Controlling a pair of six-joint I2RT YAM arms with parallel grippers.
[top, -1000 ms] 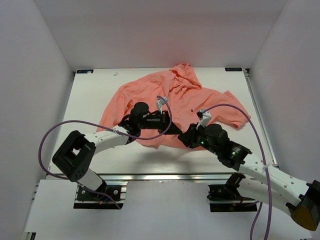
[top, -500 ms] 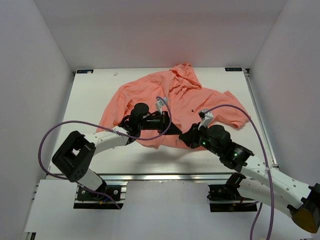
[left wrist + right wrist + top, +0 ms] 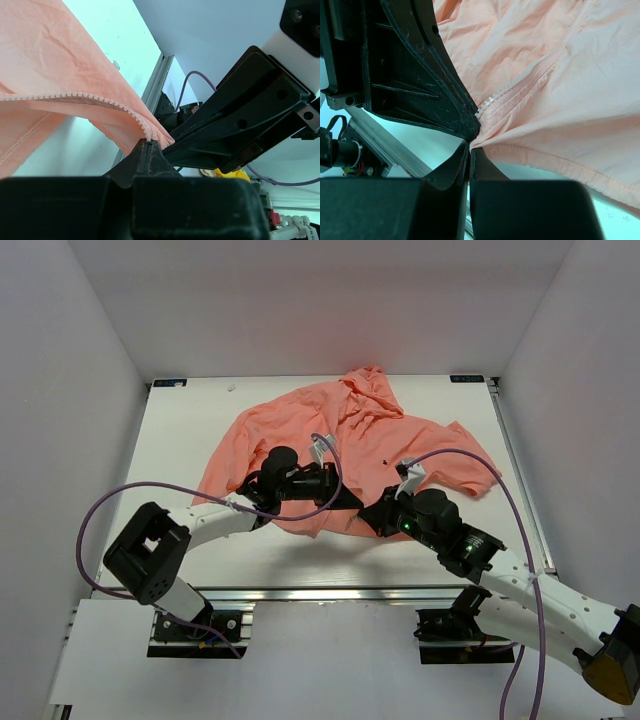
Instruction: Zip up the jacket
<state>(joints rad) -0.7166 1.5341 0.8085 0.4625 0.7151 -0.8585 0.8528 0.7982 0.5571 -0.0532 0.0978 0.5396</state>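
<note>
The salmon-pink jacket lies spread on the white table, hood toward the back. My left gripper and right gripper meet at its bottom hem, fingertips almost touching. In the left wrist view the left gripper is shut on the lower end of the zipper tape. In the right wrist view the right gripper is shut on the hem corner beside the zipper teeth, with the left gripper's black fingers right above it.
The table's near metal rail runs just below the grippers. White walls enclose the table on three sides. Purple cables loop from both arms.
The right gripper has closed at the hem. The jacket and left arm look unchanged.
</note>
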